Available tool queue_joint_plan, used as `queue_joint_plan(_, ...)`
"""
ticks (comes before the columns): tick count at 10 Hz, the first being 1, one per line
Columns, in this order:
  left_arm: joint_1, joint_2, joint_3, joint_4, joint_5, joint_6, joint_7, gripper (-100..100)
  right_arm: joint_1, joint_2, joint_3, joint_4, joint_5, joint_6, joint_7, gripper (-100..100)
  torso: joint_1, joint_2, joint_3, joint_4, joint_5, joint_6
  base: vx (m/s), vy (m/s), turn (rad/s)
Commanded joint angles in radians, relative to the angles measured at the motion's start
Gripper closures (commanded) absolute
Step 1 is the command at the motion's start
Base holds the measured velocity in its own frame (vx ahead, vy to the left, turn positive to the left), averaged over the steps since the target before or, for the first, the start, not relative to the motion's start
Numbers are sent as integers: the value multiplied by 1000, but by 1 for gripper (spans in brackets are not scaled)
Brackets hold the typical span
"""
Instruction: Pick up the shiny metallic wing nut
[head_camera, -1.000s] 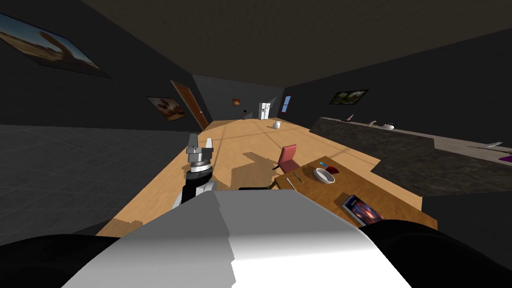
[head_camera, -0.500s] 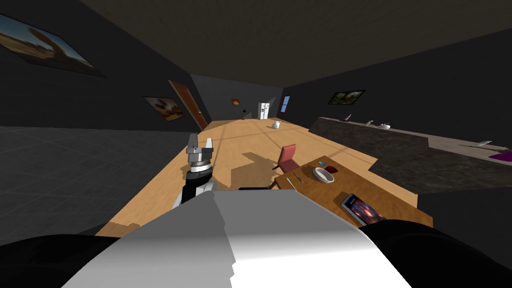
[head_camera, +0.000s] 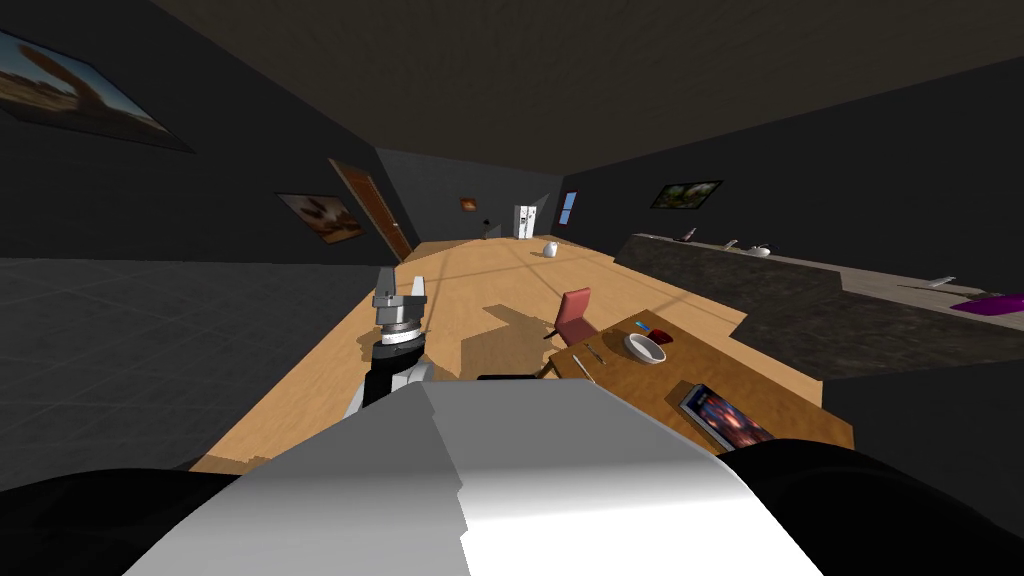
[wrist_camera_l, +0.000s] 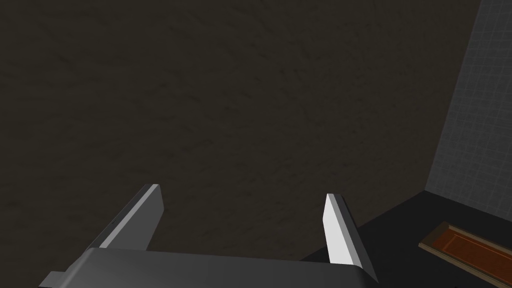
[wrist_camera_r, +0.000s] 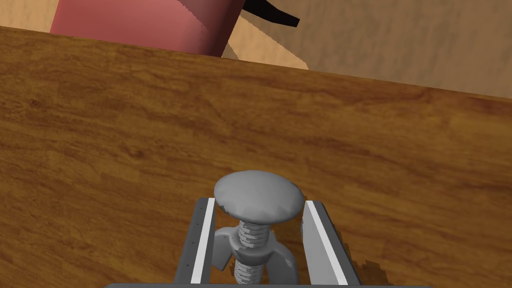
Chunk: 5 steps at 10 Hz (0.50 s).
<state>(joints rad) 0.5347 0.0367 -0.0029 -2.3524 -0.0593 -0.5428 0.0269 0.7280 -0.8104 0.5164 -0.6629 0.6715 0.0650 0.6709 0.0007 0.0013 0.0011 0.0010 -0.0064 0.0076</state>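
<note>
Item, right gripper (wrist_camera_r: 260, 201): fingers drawn narrow and closed on the wing nut (wrist_camera_r: 250, 240), one blade against each side of it; the piece is plain grey, a domed cap over a threaded stem with two wings flaring below; it sits upright between the blades with the cap out past the tips, likely so the pads bear on the wings and stem and not on the round cap; whether it touches the surface or is already clear of it cannot be told.
Item, wooden table (wrist_camera_r: 125, 125): brown grain right under the nut, bare around the grip, so nothing crowds a straight lift.
Item, red chair (wrist_camera_r: 145, 22): just past the table's far edge, apart from the gripper.
Item, left gripper (head_camera: 400, 290): raised at the robot's left, fingers spread wide and empty; judged parked out of the working arm's way.
Item, further along the table: thin utensil (head_camera: 596, 353); white bowl (head_camera: 645, 348) with a dark red cup (head_camera: 664, 338) just beside it; a tablet (head_camera: 725, 417) lying flat; all well apart from the nut.
Item, beyond: dark counter (head_camera: 760, 290); brown door (head_camera: 370, 208); white fridge (head_camera: 527, 221) at the far wall.
</note>
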Motion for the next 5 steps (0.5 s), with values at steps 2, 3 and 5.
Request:
queue_joint_plan(2,0,0,0,0,0,0,0,0,-3,3,-11,10,-47,-11,74,100,-1,1,0,0,0,0,0,0,0)
queue_joint_plan(3,0,0,0,0,0,0,0,0,-18,-10,-6,25,-92,-30,105,100,-1,1,1,0,0,0,18,18,-59)
queue_joint_plan(5,0,0,0,0,0,0,0,0,-18,-10,-6,25,-158,-30,158,100,0,0,0,0,0,0,10,11,-35)
